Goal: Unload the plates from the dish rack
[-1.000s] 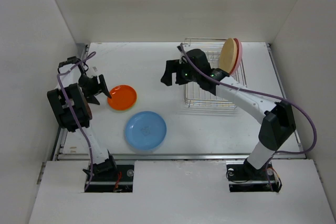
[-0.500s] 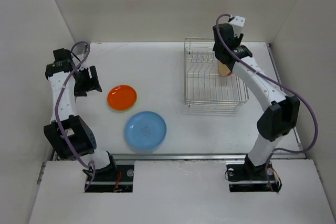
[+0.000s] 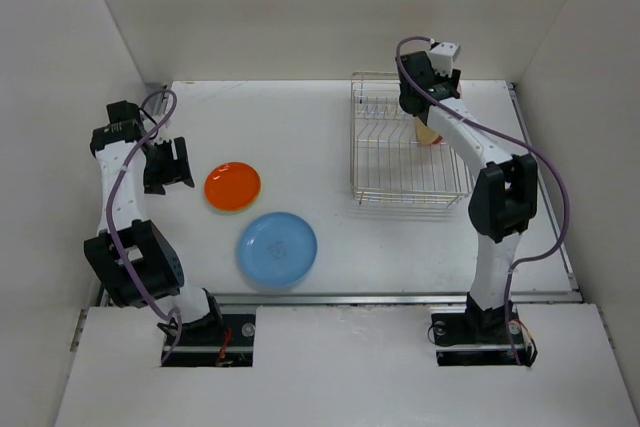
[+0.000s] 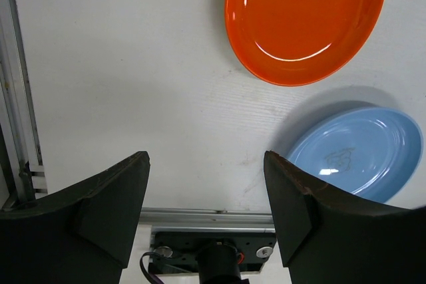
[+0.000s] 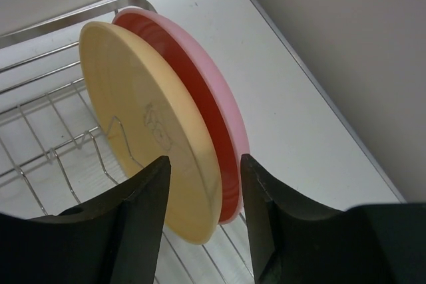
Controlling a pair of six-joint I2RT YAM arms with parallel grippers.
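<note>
Both the left gripper (image 4: 206, 157) and right gripper (image 5: 204, 161) gape empty; glossy round yellow plate (image 5: 133, 118) stands upright in wire rack (image 3: 390, 162)

Orange (image 3: 232, 186), blue (image 3: 277, 248) flat; yel (image 5: 153, 144), pink (image 5: 223, 124) upright in rack (image 3: 400, 198)

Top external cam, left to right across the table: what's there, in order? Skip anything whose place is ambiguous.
left gripper → orange plate → blue plate → dish rack
</note>
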